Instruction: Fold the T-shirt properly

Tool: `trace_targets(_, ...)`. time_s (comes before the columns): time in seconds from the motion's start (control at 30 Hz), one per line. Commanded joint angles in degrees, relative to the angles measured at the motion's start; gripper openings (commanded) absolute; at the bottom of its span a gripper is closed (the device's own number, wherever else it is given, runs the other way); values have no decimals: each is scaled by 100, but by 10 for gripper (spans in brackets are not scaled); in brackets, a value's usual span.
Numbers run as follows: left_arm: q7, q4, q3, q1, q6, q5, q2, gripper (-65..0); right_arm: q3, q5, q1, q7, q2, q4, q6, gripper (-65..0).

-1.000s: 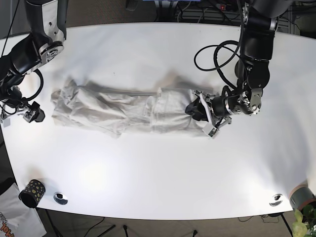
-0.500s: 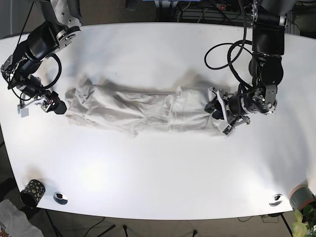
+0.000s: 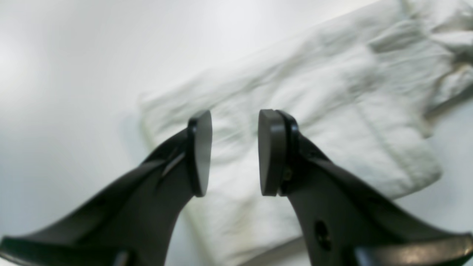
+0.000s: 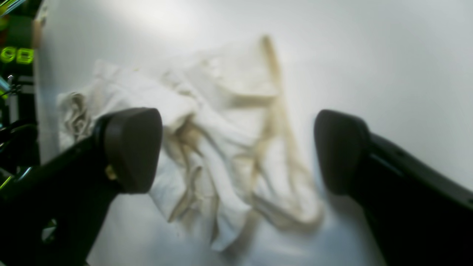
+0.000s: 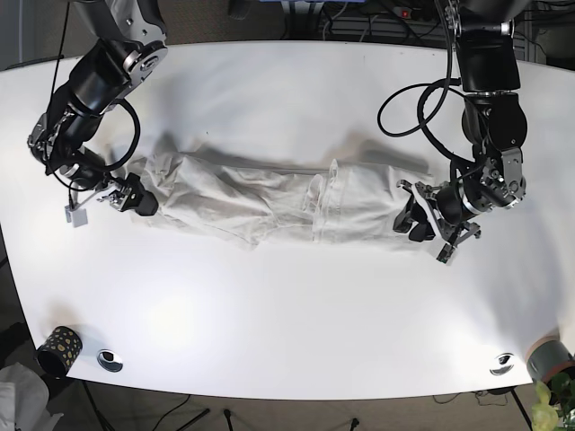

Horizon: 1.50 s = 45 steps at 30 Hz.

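Observation:
A white T-shirt lies crumpled in a long horizontal band across the white table. My left gripper is at the shirt's right end. In the left wrist view it is open with a narrow gap, and the flat folded cloth lies below and beyond the pads. My right gripper is at the shirt's left end. In the right wrist view it is wide open over the bunched cloth, with nothing held.
A black dotted cup and a metal disc sit at the front left corner. Another disc and a plant are at the front right. Black cables loop beside the arm on the right.
The shirt has slid to the right on the table with my left gripper at its right end. My right gripper has moved in from the table's left edge to the shirt's left end.

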Motion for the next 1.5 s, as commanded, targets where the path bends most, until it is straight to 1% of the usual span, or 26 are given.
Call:
trace_targets(0.0,-140,-77,-65,-139,-8,-122,-30,-456,-10,-70,73,-26,5,87,-25,-16)
trace_targets(0.1,-175,-464,-73,-156,-8,-122,-56,-454,-150,-70,55,-26,-179,87,-25,-16)
trace_targets(0.23,-184,-1036,-73,-183,41,-131,-65,-454,-546,-70,46,-26,-249,87,-25,-16)
trace_targets(0.33,-289,-1203,-73,-191,41,-131,-65,-454,-581,-70,46,-26,-329,87,-25,-16)
trace_targets(0.37,-403,-1255,-73,-183,49,-122,-65,-454,-572,-70,46,-17,-390,87,-25,-16)
trace_targets(0.43,-562,-1378,-56,-183,49,-122,-56,-454,-590,-70,46,18,-417,87,-25,-16)
trace_targets(0.5,-641,-1563,-47,-183,49,-122,-48,-454,-607,-70,46,132,-434,87,-25,-32)
trace_targets(0.53,-641,-1616,-47,-183,49,-122,-30,-454,-607,-70,46,167,-434,87,-25,-57)
trace_targets(0.57,-641,-1660,-47,-183,49,-122,-30,-454,-607,-70,46,202,-434,87,-25,-97)
trace_targets(0.6,-641,-1669,-47,-183,49,-122,-30,-454,-607,-70,46,238,-425,87,-25,-162)
trace_targets(0.63,-632,-1677,-47,-183,49,-122,-30,-454,-607,-70,46,255,-425,87,-25,-209)
trace_targets(0.73,-632,-1677,-47,-183,49,-122,-21,-454,-616,-70,46,317,-408,96,-25,-441)
trace_targets(0.77,-632,-1677,-47,-183,49,-122,-21,-454,-616,-70,46,325,-408,96,-25,-493)
trace_targets(0.83,-623,-1677,-38,-174,49,-122,-12,-454,-616,-96,46,334,-381,193,-25,-631)
trace_targets(0.87,-623,-1677,-38,-174,49,-122,-12,-454,-616,-96,46,334,-346,290,-25,-650)
trace_targets(0.93,-623,-1677,-29,-174,49,-122,84,-454,-687,-96,2,317,-311,615,-25,-650)
trace_targets(1.1,-623,-1695,-29,-147,49,-122,313,-454,-1232,-96,-341,299,-293,1872,-25,-650)
trace_targets(1.2,-623,-1713,182,-147,76,-122,418,-454,-1513,-105,-604,299,-293,2663,-25,-650)
trace_targets(1.37,-623,-1695,656,-139,568,-166,691,-454,-2076,-87,-974,299,-293,3824,-25,-650)
trace_targets(1.47,-623,-1713,735,-139,665,-158,972,-454,-2348,-87,-1062,290,-293,4360,-25,-650)
